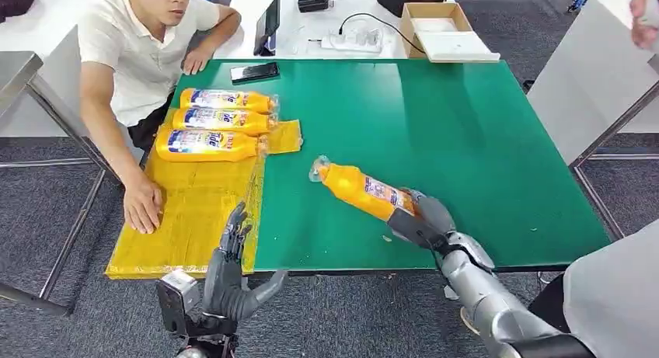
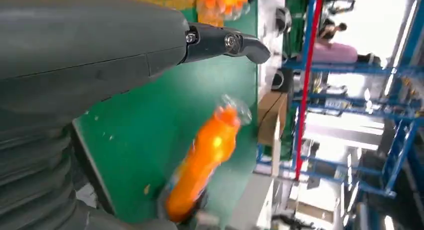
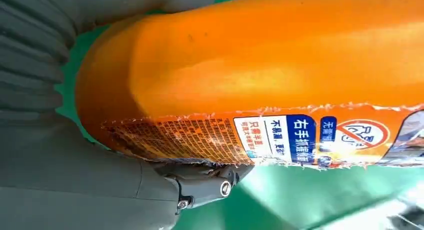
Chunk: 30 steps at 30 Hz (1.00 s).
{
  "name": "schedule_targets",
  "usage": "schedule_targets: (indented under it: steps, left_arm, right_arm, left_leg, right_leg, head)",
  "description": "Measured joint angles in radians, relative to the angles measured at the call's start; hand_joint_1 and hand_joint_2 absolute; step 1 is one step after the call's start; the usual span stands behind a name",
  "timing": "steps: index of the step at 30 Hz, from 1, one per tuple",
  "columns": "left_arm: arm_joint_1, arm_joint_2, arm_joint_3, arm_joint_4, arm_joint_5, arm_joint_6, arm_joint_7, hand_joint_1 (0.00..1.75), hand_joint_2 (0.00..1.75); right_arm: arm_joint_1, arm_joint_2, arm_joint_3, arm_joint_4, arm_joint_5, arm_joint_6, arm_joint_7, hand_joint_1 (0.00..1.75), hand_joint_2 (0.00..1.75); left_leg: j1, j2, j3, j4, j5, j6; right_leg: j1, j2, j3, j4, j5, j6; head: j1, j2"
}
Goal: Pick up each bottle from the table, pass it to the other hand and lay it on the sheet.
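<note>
Three bottles [image 1: 217, 121] already lay side by side on the yellow sheet [image 1: 190, 218] at the green table's [image 1: 466, 140] left side. We saw our right hand [image 1: 423, 218] wrapped around the base of a fourth orange bottle [image 1: 361, 189], its clear cap pointing toward the sheet. Our left hand [image 1: 229, 272] hovered near the table's front edge, fingers spread, holding nothing. A person's hand [image 1: 142, 205] rested on the sheet.
</note>
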Motion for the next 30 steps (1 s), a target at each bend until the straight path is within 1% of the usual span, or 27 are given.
schedule_targets:
  steps: [3, 8, 13, 15, 19, 23, 30]
  left_arm:
    - [0.014, -0.001, 0.012, -0.019, 0.048, 0.02, -0.006, 0.0, 1.75]
    - [0.037, -0.003, 0.013, -0.053, 0.117, -0.006, -0.02, 0.0, 1.75]
    - [0.043, -0.003, 0.002, -0.072, 0.119, -0.033, -0.038, 0.0, 1.75]
    - [0.042, -0.003, -0.006, -0.073, 0.111, -0.039, -0.042, 0.0, 1.75]
    - [0.042, -0.002, -0.019, -0.074, 0.106, -0.057, -0.044, 0.0, 1.75]
    - [0.04, -0.002, -0.03, -0.074, 0.117, -0.076, -0.04, 0.0, 1.75]
    - [0.029, -0.001, -0.029, -0.074, 0.152, -0.09, -0.044, 0.0, 1.75]
  right_arm:
    - [0.069, 0.039, -0.005, -0.112, -0.098, -0.006, -0.039, 1.75, 1.75]
    - [0.218, 0.115, 0.032, -0.4, -0.266, -0.014, -0.033, 1.75, 1.75]
    - [0.306, 0.162, 0.117, -0.573, -0.317, -0.016, -0.037, 1.75, 1.75]
    - [0.326, 0.18, 0.162, -0.606, -0.323, -0.016, -0.04, 1.75, 1.75]
    - [0.342, 0.205, 0.252, -0.614, -0.324, -0.016, -0.049, 1.75, 1.75]
    - [0.343, 0.229, 0.339, -0.594, -0.309, -0.021, -0.069, 1.75, 1.75]
    - [0.334, 0.251, 0.431, -0.54, -0.304, -0.017, -0.09, 1.75, 1.75]
  left_leg:
    - [0.0, 0.0, -0.004, 0.0, 0.0, 0.0]
    - [0.001, -0.005, -0.011, 0.0, 0.001, 0.0]
    - [0.0, -0.005, -0.014, 0.0, 0.001, 0.0]
    - [0.0, -0.005, -0.015, 0.0, 0.001, 0.0]
    - [0.0, -0.005, -0.015, 0.0, 0.001, 0.0]
    - [0.001, -0.005, -0.015, 0.0, 0.001, 0.0]
    - [0.001, -0.005, -0.015, 0.0, 0.001, 0.0]
  right_leg:
    - [0.0, 0.0, -0.004, 0.001, 0.0, 0.0]
    - [0.0, -0.001, -0.009, 0.001, -0.001, 0.0]
    - [0.0, -0.001, -0.013, 0.001, -0.001, 0.0]
    - [0.0, -0.001, -0.014, 0.001, -0.001, 0.0]
    - [0.0, -0.001, -0.014, 0.001, -0.001, 0.0]
    - [0.0, -0.001, -0.014, 0.001, -0.001, 0.0]
    - [0.0, -0.001, -0.014, 0.001, -0.001, 0.0]
  head:
    - [0.0, 0.0]
    - [0.0, 0.0]
    - [0.0, 0.0]
    - [0.0, 0.0]
    - [0.0, 0.0]
    - [0.0, 0.0]
    - [0.0, 0.0]
